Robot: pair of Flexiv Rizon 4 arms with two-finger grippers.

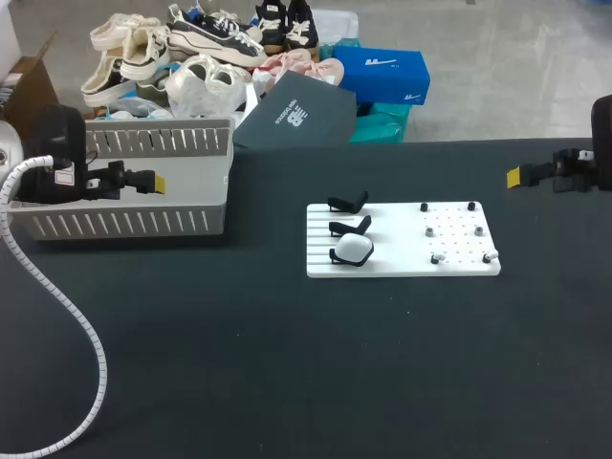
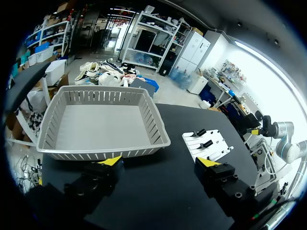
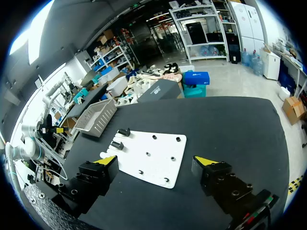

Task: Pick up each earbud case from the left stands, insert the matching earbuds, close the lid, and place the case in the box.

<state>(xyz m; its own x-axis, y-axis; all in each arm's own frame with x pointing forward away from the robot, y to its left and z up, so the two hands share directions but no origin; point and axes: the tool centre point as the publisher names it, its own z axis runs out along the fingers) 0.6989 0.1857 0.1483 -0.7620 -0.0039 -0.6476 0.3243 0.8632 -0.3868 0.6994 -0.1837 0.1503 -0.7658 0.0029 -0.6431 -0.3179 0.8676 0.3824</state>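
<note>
A white earbud case (image 1: 353, 250) sits on the nearest of three black stands on the left of a white board (image 1: 402, 266); the other two stands (image 1: 347, 202) are bare. Small earbuds (image 1: 430, 230) rest on pegs on the board's right half. My left gripper (image 1: 153, 182) hangs open above the grey basket (image 1: 134, 222), well left of the board. My right gripper (image 1: 516, 176) is open near the table's far right edge. In the wrist views, both the left gripper (image 2: 160, 163) and the right gripper (image 3: 156, 160) hold nothing; the board (image 3: 158, 158) lies ahead of the right one.
The grey slatted basket (image 2: 105, 152) stands at the table's back left with nothing inside it. A white corrugated cable (image 1: 91, 354) from my left arm loops over the front left of the black table.
</note>
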